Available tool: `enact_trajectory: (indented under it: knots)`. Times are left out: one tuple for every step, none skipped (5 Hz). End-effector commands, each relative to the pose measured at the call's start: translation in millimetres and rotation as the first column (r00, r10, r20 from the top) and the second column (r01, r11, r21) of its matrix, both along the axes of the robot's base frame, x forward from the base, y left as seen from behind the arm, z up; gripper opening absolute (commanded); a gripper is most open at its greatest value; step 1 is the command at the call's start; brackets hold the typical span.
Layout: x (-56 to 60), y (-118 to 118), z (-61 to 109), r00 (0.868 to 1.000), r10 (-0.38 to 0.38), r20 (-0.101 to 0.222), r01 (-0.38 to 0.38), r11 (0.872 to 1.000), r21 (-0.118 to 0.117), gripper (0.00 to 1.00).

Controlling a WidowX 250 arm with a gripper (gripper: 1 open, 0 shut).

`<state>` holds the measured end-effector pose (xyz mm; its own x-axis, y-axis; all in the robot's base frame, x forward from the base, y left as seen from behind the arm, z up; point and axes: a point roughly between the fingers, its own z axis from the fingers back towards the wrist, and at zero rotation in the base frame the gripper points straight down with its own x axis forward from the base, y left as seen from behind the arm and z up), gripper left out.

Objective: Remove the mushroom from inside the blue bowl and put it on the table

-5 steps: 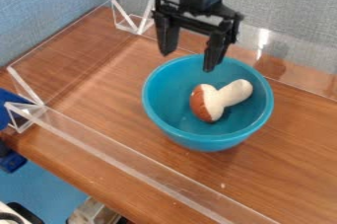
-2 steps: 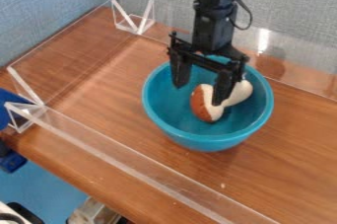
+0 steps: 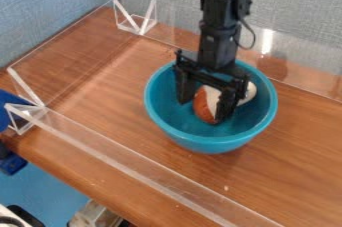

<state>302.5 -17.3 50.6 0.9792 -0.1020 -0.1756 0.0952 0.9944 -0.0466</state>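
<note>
**Mia:** Up close to us is the low see-through plastic wall (image 3: 134, 176) at the edge of the flat reddish-brown wooden table (image 3: 94, 81). What sits behind it?

**Sam:** The round, deep, shiny blue plastic bowl (image 3: 167, 119). Inside lies the small toy mushroom (image 3: 214, 103), with a red-brown round cap and a fat cream-white stem.

**Mia:** Which way does it point?

**Sam:** It lies on its side. Its long way runs from the cap, nearer us, to the stem, up and to the right.

**Mia:** Is the black metal claw (image 3: 209, 92) holding it?

**Sam:** No. Its fingers are wide apart, one on each side of the cap, down inside the bowl.

**Mia:** Is it hard to grab?

**Sam:** It looks light, stiff and a bit slippery. I'd pinch across the fat middle.
</note>
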Motion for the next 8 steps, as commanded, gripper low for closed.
enact_trajectory:
  knots:
    - [13.9,-4.7,8.4,0.998,-0.016,0.061,0.016,1.000,-0.003,0.00]
    - [14.9,-5.2,8.0,0.997,-0.024,0.067,0.024,1.000,-0.005,0.00]
    - [15.6,-5.6,9.9,0.997,-0.031,0.075,0.032,0.999,-0.007,0.00]
    - [16.4,-5.9,11.7,0.996,-0.039,0.083,0.039,0.999,-0.009,0.00]
    - [17.1,-6.3,13.7,0.995,-0.046,0.091,0.047,0.999,-0.011,0.00]
    - [17.8,-6.7,15.6,0.994,-0.053,0.099,0.054,0.998,-0.013,0.00]
    - [18.5,-7.0,17.5,0.992,-0.060,0.107,0.062,0.998,-0.015,0.00]
    - [19.3,-7.3,19.5,0.991,-0.065,0.116,0.068,0.998,-0.018,0.00]
